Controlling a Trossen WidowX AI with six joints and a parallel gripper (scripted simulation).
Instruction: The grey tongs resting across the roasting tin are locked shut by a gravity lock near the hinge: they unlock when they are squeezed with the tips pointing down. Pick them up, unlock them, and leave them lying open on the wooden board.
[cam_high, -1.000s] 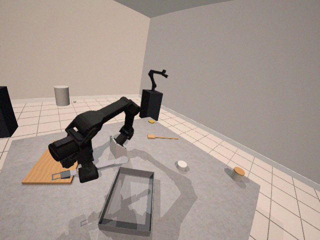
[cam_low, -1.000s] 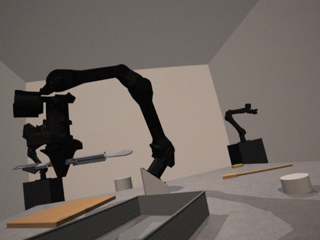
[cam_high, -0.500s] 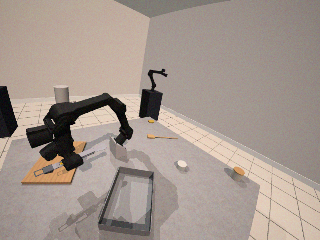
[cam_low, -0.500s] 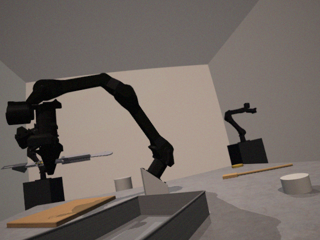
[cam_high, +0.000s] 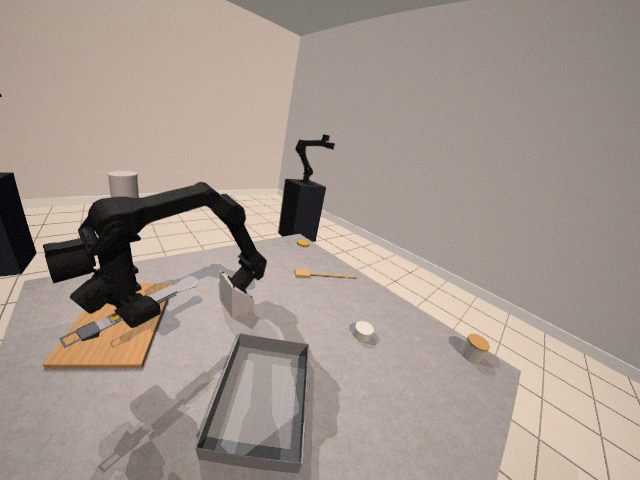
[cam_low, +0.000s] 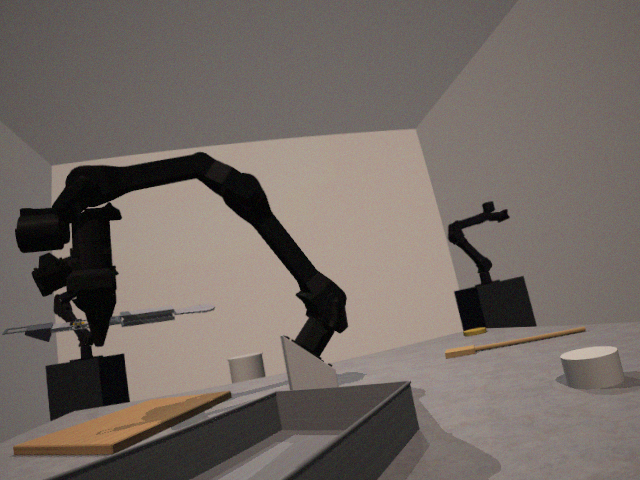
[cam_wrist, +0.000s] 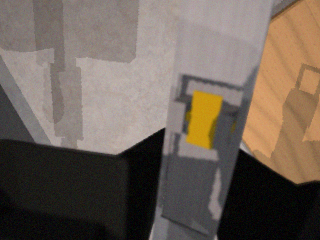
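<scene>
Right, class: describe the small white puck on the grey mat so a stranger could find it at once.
Start at the grey roasting tin in the middle of the mat. Look just past its far right corner to the low white puck standing alone. Unlike the cork-topped jar further right, it is all white, squat and has no tan lid.

A: In the wrist view the grey tongs run off the top and bottom edges, so neither tip nor hinge end shows.

B: And the hand?

A: From above, its body covers the tongs' middle. The wooden board is cut by the right edge, blurred.
</scene>
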